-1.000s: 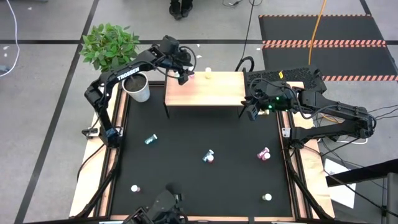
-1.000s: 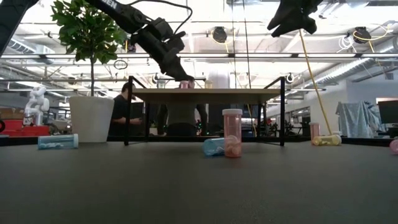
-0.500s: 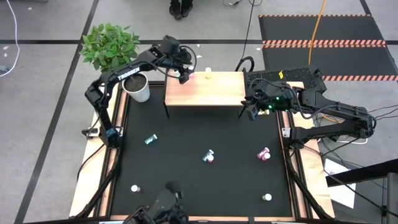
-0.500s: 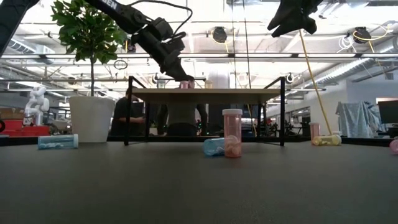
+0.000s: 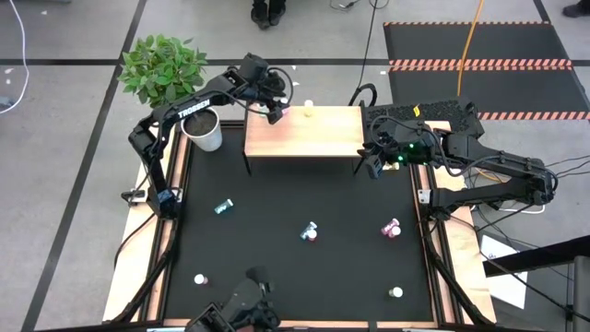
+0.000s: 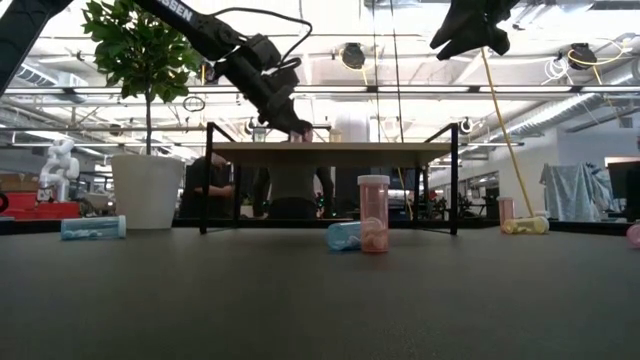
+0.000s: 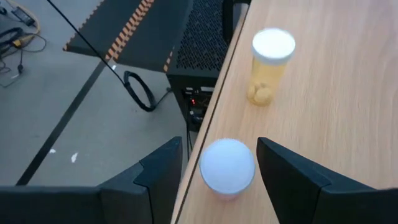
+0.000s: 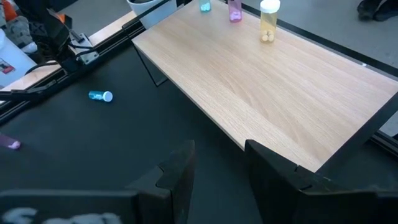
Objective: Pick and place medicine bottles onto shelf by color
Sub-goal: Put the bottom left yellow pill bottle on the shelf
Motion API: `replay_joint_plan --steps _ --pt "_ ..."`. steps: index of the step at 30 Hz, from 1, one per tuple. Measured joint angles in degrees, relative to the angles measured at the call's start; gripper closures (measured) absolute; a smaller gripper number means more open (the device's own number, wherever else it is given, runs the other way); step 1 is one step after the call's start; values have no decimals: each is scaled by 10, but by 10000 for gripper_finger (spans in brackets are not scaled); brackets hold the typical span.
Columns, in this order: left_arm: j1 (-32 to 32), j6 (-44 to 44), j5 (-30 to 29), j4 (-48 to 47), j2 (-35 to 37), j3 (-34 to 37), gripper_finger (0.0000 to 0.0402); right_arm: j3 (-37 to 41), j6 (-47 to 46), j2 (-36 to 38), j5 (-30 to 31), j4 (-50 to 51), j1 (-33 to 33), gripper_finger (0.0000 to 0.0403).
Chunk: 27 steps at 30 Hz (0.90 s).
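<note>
My left gripper (image 7: 217, 171) (image 5: 275, 112) is open at the shelf's far edge (image 5: 304, 131). Its fingers stand on either side of a white-capped pink bottle (image 7: 227, 168) (image 5: 284, 112), with a gap showing beside the cap. That bottle stands upright on the shelf top. A yellow bottle (image 7: 269, 65) (image 5: 308, 110) stands a little farther along the same edge. My right gripper (image 8: 221, 171) (image 5: 372, 164) hovers open off the shelf's right end. More bottles lie on the black table: teal (image 5: 223, 207), a teal and pink pair (image 5: 311, 231), and pink (image 5: 391, 227).
A white plant pot (image 5: 205, 132) stands off the shelf's left end. Two more bottles sit near the table's near edge (image 5: 199, 278) (image 5: 395, 292). In the low view an upright pink bottle (image 6: 373, 213) stands before the shelf's dark legs (image 6: 206, 180). A person (image 6: 205, 180) is beyond the table.
My left arm has shifted slightly while its gripper stays at the pink bottle on the shelf's far edge. The bottles have kept their places.
</note>
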<state>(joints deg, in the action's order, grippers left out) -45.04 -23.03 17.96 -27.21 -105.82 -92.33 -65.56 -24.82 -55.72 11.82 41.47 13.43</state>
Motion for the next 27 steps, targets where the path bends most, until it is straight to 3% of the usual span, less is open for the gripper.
replay_joint_plan --steps 13,27 --pt "7 13 2 -1 0 0 267 0 0 0 0 0 0 266" --pt "27 6 -18 9 0 0 265 0 0 0 -1 0 0 266"
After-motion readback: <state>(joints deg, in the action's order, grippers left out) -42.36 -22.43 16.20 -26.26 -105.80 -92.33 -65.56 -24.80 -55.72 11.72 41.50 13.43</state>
